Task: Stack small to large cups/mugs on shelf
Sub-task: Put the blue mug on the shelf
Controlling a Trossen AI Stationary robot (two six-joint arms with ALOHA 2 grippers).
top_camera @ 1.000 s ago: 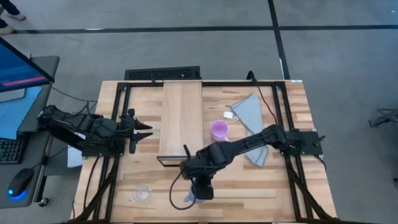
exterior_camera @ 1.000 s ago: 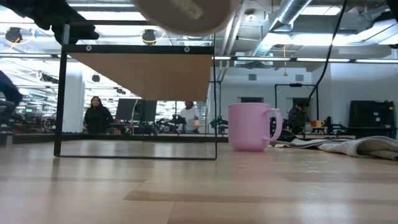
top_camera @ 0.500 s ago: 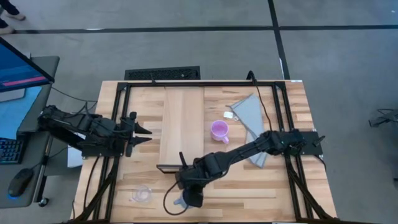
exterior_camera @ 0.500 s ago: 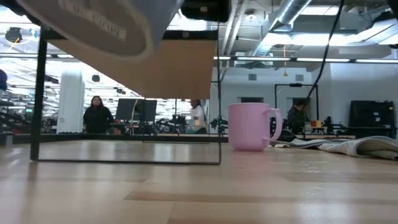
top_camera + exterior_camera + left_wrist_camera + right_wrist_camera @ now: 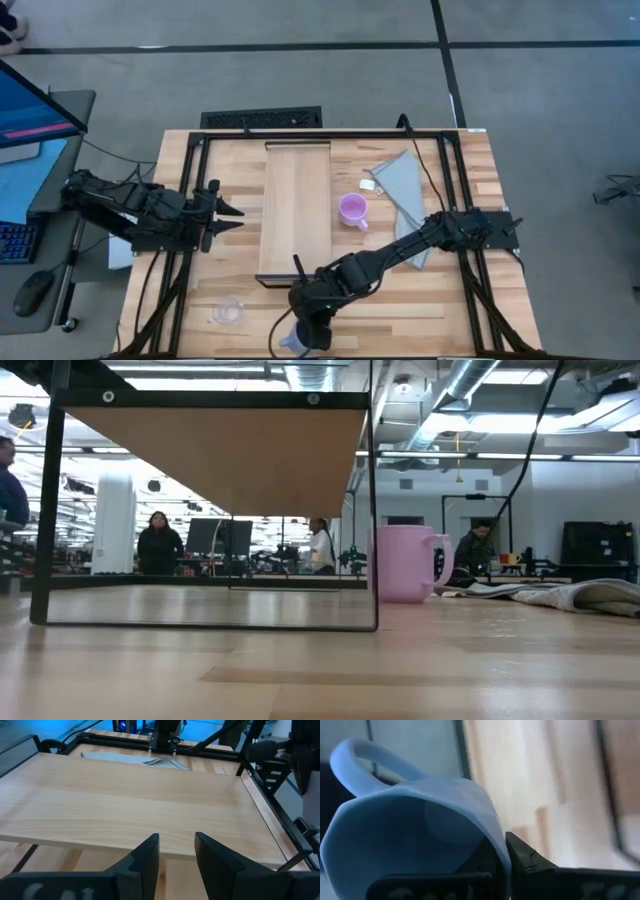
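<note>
Right claw pinches the grey-blue mug's rim at the tabletop's near edge — off the shelf. Lilac mug stands beside the shelf; clear cup near-left. Left claw — spread — waits left.

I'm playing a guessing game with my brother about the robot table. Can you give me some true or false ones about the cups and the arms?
1. The right gripper holds the grey-blue mug. True: its fingers pinch the mug's rim.
2. The lilac mug stands on the shelf. False: it stands on the table beside the shelf.
3. The small clear cup sits inside the lilac mug. False: it sits alone near the table's front edge.
4. The left gripper is open and empty. True: it waits at the shelf's left side.
5. A grey cloth lies on the table. True.
</note>
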